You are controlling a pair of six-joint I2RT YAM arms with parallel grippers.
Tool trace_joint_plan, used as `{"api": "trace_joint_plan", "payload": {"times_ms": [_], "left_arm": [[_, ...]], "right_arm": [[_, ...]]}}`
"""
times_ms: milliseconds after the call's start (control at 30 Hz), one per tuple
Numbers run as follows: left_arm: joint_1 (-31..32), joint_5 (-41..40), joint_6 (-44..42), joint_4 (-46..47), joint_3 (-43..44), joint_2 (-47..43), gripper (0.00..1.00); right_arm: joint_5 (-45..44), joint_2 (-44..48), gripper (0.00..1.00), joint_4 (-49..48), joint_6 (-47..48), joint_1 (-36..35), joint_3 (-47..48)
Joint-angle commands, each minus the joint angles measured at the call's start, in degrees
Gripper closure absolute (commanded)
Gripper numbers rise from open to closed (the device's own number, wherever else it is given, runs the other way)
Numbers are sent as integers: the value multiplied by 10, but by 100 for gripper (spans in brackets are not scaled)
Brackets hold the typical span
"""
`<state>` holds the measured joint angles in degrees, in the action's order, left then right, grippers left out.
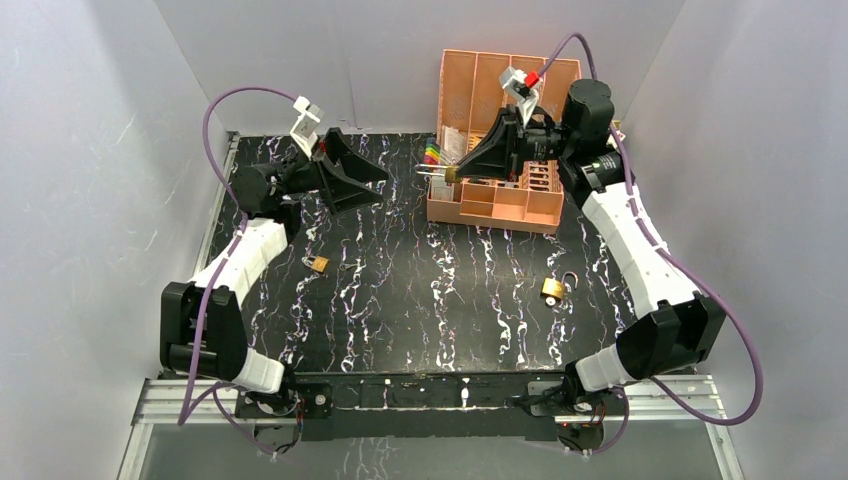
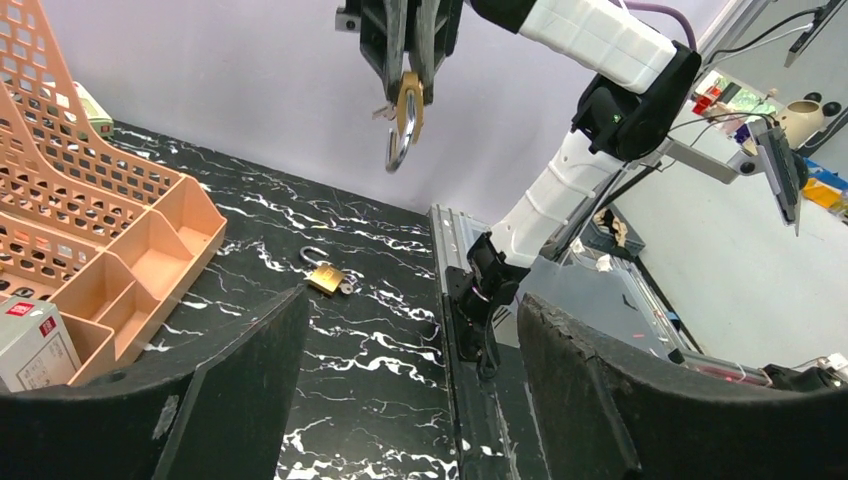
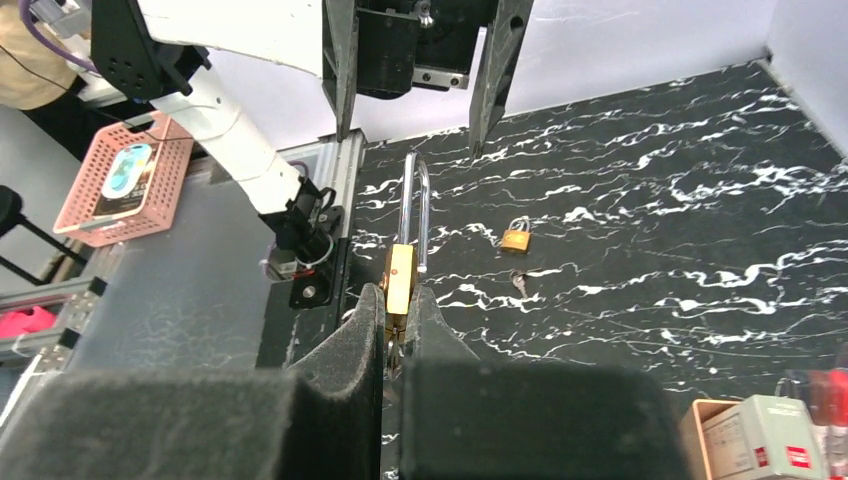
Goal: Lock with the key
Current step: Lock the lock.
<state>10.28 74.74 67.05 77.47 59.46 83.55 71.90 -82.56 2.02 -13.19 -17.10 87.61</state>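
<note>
The right pincer [image 3: 400, 305] is closed on the brass body of a padlock [image 3: 400, 275]. It holds the padlock in the air in front of the organiser tray, above the rear of the tabletop. The steel shackle [image 3: 415, 200] is open and points toward the left arm. The left pincer [image 2: 412, 300] faces it across a short gap. Its jaws are set wide and hold nothing. Below both pincers is the tabletop [image 1: 420, 290], a black slab with white marble veining. A second padlock [image 1: 317, 264] rests on it at mid-left. A small key [image 3: 520, 285] lies just beside that padlock, and it cannot be told whether the two touch. A third padlock [image 1: 553, 288] lies at mid-right with its shackle raised. The organiser tray [image 1: 490, 205] is a peach plastic unit with several compartments and a perforated back panel. It stands at the rear right of the tabletop with small boxes and coloured items inside. Plain pale grey walls [image 1: 330, 60] enclose the tabletop at the rear and on both sides. An aluminium rail [image 1: 150, 398] runs along the near edge and carries both arm bases. Purple cables loop from each arm. Beyond the rail, the wrist views show a cluttered workroom, including a pink basket [image 3: 120, 180].
</note>
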Motion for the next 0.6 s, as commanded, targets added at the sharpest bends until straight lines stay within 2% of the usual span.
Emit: {"api": "trace_joint_plan", "payload": {"times_ms": [0, 200, 400, 567], "left_arm": [[1, -26, -23, -2, 12, -11, 27], [16, -52, -131, -106, 10, -33, 32], [53, -98, -339, -359, 40, -68, 36], [56, -85, -340, -361, 42, -68, 41]], "right_arm": [[3, -8, 100, 22, 11, -21, 19], [-22, -25, 100, 22, 14, -49, 21], [-35, -44, 100, 22, 14, -72, 36], [-42, -51, 100, 24, 15, -76, 41]]}}
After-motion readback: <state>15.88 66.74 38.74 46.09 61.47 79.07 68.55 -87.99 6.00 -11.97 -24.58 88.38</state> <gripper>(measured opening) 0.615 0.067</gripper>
